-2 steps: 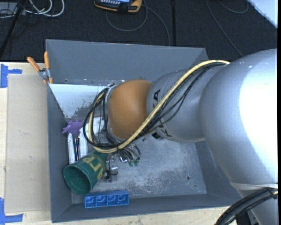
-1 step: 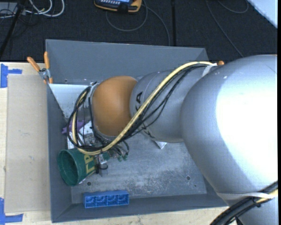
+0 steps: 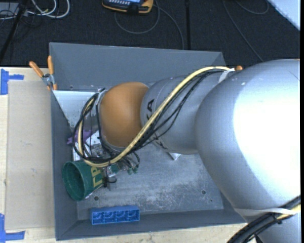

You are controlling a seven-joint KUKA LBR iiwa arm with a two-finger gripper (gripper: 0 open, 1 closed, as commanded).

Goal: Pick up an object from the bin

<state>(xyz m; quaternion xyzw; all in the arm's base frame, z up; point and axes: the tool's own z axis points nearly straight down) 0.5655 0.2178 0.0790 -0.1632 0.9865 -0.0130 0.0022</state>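
Note:
A dark green plastic cup [image 3: 77,179] lies on its side in the bin's lower left, with its open mouth toward the left wall. My gripper [image 3: 109,176] sits under the orange cover, right against the cup's base end, and is mostly hidden by the cover and cables. A flat blue studded block [image 3: 115,215] lies along the bin's near wall, below the gripper and apart from it. A small purple and white thing [image 3: 72,138] peeks out at the left wall, partly hidden behind the cables.
The arm and its orange cover and looped cables hide the bin's middle and right. A white scrap [image 3: 174,156] shows beneath the arm. Bare bin floor runs from the blue block toward the lower right.

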